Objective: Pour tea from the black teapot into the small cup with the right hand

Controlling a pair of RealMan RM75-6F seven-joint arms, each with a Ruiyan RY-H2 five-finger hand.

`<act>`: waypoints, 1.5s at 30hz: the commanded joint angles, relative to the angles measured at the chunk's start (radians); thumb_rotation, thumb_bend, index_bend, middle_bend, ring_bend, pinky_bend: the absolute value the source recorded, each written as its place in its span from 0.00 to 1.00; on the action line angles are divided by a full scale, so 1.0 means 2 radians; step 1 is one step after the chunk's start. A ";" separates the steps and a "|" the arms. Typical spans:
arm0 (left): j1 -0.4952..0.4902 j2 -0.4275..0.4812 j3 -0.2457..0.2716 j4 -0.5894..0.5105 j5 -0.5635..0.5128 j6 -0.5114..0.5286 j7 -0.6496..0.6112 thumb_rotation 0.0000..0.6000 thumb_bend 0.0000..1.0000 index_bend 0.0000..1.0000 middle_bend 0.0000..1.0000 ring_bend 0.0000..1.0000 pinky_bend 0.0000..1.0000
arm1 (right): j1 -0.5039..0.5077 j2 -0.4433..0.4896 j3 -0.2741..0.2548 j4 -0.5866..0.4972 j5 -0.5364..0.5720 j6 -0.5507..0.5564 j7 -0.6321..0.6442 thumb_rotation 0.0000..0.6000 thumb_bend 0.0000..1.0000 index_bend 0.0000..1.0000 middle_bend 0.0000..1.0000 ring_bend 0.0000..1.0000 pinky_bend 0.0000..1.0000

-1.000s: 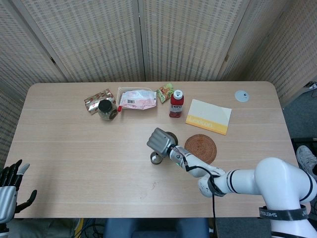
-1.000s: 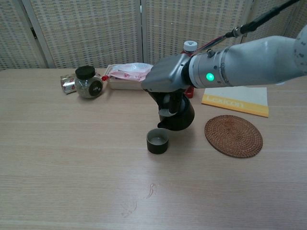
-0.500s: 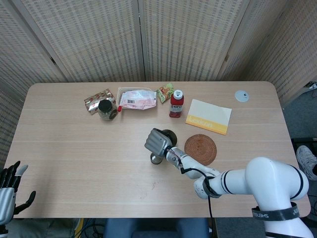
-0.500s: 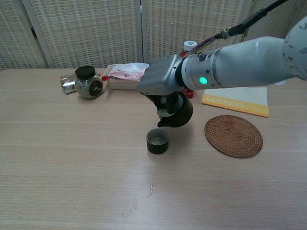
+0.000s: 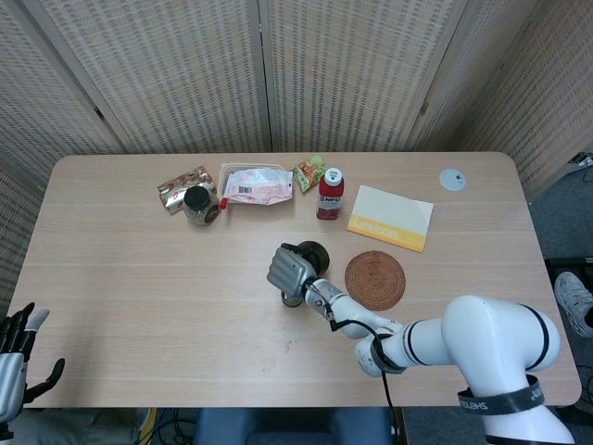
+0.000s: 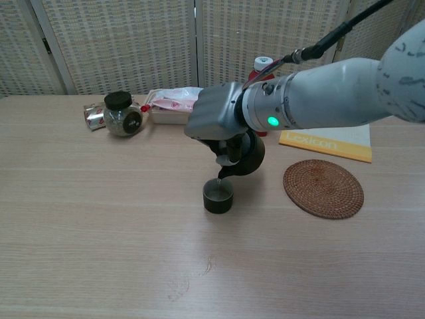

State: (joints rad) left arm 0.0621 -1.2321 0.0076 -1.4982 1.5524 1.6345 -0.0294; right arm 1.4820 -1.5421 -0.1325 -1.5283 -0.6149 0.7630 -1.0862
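Observation:
My right hand (image 6: 214,121) grips the black teapot (image 6: 244,155) and holds it tilted just above the small dark cup (image 6: 218,197), with the spout low over the cup's rim. From the head camera the right hand (image 5: 288,267) covers most of the teapot (image 5: 313,252) and part of the cup. My left hand (image 5: 18,357) hangs off the table's near left corner with its fingers spread and nothing in them.
A round woven coaster (image 6: 323,187) lies right of the cup. At the back stand a yellow-edged booklet (image 6: 327,139), a red bottle (image 5: 330,194), a dark-lidded jar (image 6: 122,113) and snack packets (image 5: 256,184). A small white disc (image 5: 451,179) lies far right.
My right hand has carried the teapot left and tipped it further, bringing the spout down over the cup. The left hand has barely moved.

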 commanded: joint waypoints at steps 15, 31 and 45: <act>0.002 -0.002 -0.001 0.003 0.002 0.002 -0.004 1.00 0.33 0.10 0.00 0.00 0.00 | 0.023 -0.004 -0.019 -0.012 0.027 0.018 -0.038 0.74 0.50 1.00 1.00 0.93 0.50; 0.004 -0.002 -0.002 0.006 0.003 0.003 -0.007 1.00 0.33 0.10 0.00 0.00 0.00 | 0.035 -0.007 -0.028 -0.017 0.045 0.028 -0.055 0.74 0.50 1.00 1.00 0.93 0.50; 0.006 -0.002 -0.002 0.010 0.003 0.004 -0.012 1.00 0.33 0.10 0.00 0.00 0.00 | 0.037 -0.009 -0.030 -0.019 0.050 0.032 -0.055 0.74 0.49 1.00 1.00 0.93 0.50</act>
State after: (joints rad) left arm 0.0741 -1.2368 0.0030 -1.4784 1.5578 1.6423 -0.0527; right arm 1.5576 -1.5616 -0.1934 -1.5651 -0.5158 0.8271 -1.1991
